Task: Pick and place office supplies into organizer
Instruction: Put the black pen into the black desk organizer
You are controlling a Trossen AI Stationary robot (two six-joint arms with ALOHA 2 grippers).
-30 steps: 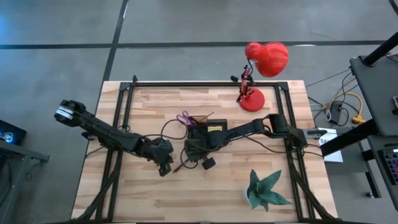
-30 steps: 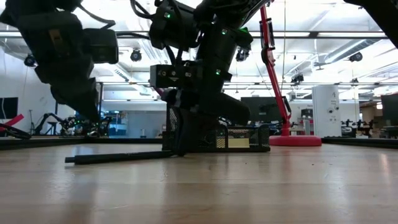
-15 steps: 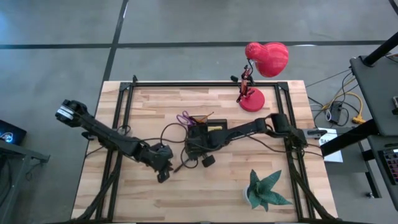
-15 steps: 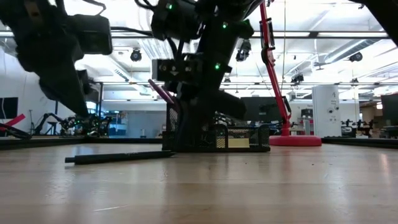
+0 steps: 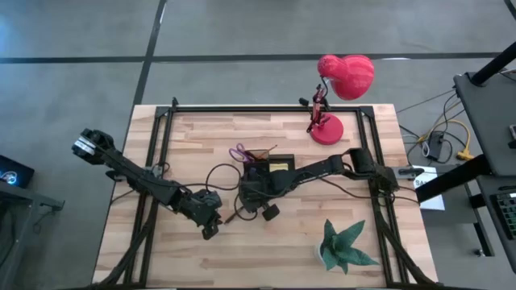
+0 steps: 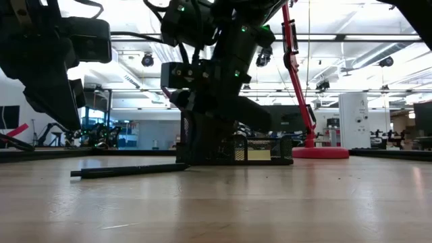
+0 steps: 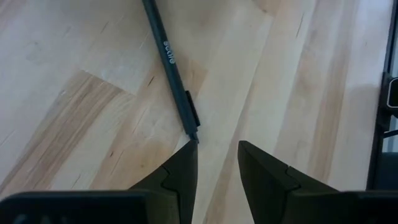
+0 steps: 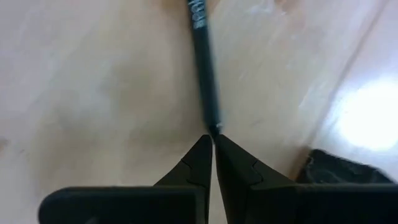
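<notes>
Left wrist view: pen point(image 7: 173, 71) beside parted fingers point(image 7: 181, 171)

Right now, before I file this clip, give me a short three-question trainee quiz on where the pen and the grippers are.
1. True or false: the pen lies inside the organizer.
2. The left gripper is: A open, B shut on the pen, C out of view.
3. Fill in: the shut ___ gripper's tips meet the pen's end.
Key: 1 false, it lies on the table; 2 A; 3 right gripper.
</notes>
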